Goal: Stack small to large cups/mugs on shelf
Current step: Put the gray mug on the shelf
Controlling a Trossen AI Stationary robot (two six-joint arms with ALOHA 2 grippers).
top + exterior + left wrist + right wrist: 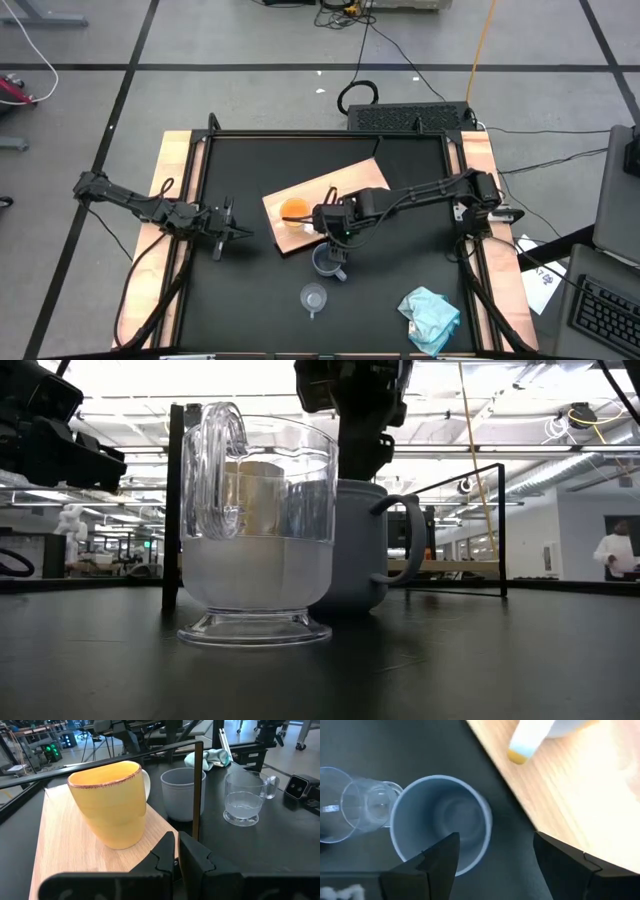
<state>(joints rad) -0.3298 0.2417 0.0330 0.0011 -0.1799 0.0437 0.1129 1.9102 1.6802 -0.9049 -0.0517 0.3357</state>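
1. High view first: my right gripper [333,232] hangs at frame centre, straight above the blue-grey mug [329,262], which stands on the black tabletop [400,270] just below the shelf [352,185].
2. Right wrist view: my fingers [437,857] are spread wide, grasping nothing, with only the mug's right rim between them.
3. Orange mug [294,211] stands on the shelf's lower-left end, just left of my claw.
4. Clear glass cup [314,298] stands lower centre, near the blue-grey mug but apart from it.
5. My left gripper [232,234] waits at centre-left, fingers [162,857] clenched on nothing.
6. Teal cloth [432,313] lies lower right.
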